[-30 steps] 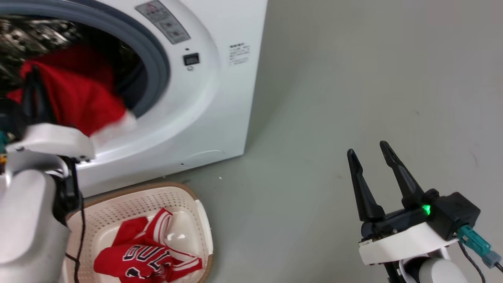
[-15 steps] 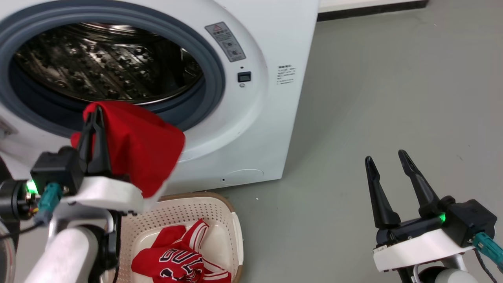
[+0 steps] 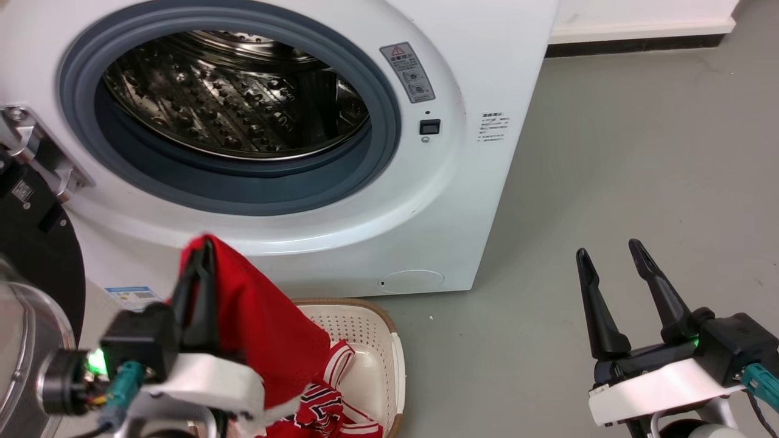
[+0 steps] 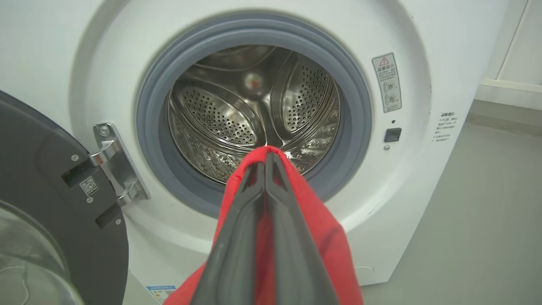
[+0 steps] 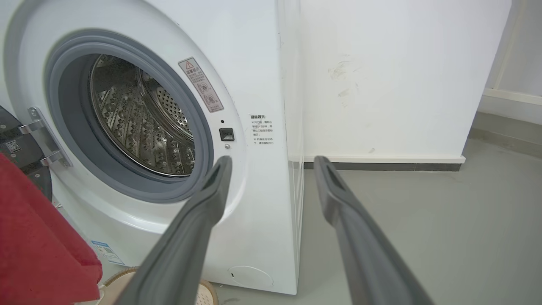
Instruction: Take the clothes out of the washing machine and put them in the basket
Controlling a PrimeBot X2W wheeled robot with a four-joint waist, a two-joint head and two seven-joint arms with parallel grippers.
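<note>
The left gripper [image 3: 202,252] was clamped tight on the plain red garment [image 3: 268,328], its two dark fingers pressed together. The cloth was draped over their tips and hung down over the left side of the basket [image 3: 374,328]. The basket stood on the grey floor [image 3: 639,152] just in front of the washing machine [image 3: 462,201], with the striped jersey [image 3: 322,413] lying inside it. The machine's door [image 3: 36,255] stood swung open at the left, baring the perforated steel drum [image 3: 237,97]. The right gripper [image 3: 608,248] hovered well off to the right above the floor, fingers spread apart and holding nothing.
</note>
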